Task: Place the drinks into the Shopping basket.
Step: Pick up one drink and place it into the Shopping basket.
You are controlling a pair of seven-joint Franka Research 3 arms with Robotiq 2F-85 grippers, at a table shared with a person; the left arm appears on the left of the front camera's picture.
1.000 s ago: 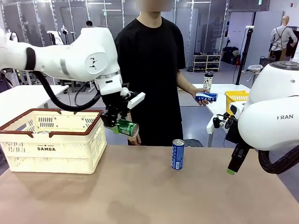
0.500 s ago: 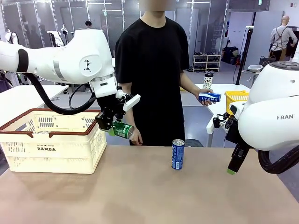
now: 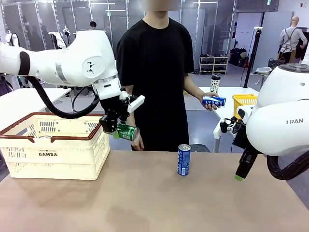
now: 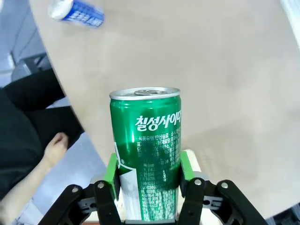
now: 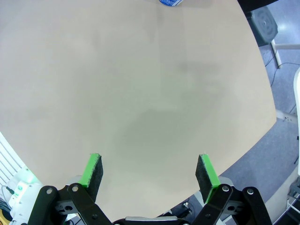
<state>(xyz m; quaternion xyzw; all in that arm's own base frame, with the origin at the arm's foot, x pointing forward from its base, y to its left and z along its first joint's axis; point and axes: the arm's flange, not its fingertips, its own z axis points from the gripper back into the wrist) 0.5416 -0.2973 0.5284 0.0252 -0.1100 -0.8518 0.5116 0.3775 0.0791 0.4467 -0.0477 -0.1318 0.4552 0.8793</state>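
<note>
Reaching in from the picture's left, the left arm was bent down at the wrist. The left gripper was clamped by its green pads on the lower body of a green can. The can was carried tilted, nearly level, in the air, just beside the right rim of the Shopping basket and outside it. The right arm hung low at the right side, and the right gripper pointed down over the table with its fingers wide apart and nothing between them. One blue can stood upright near the table's far edge, well apart from both grippers. A person in a black shirt stood at the far side; the person's hand held a second blue can on its side, off the table. The tabletop was plain brown. Behind it were white tables, a yellow mesh basket, a spotted tumbler and grey glazed partitions.
</note>
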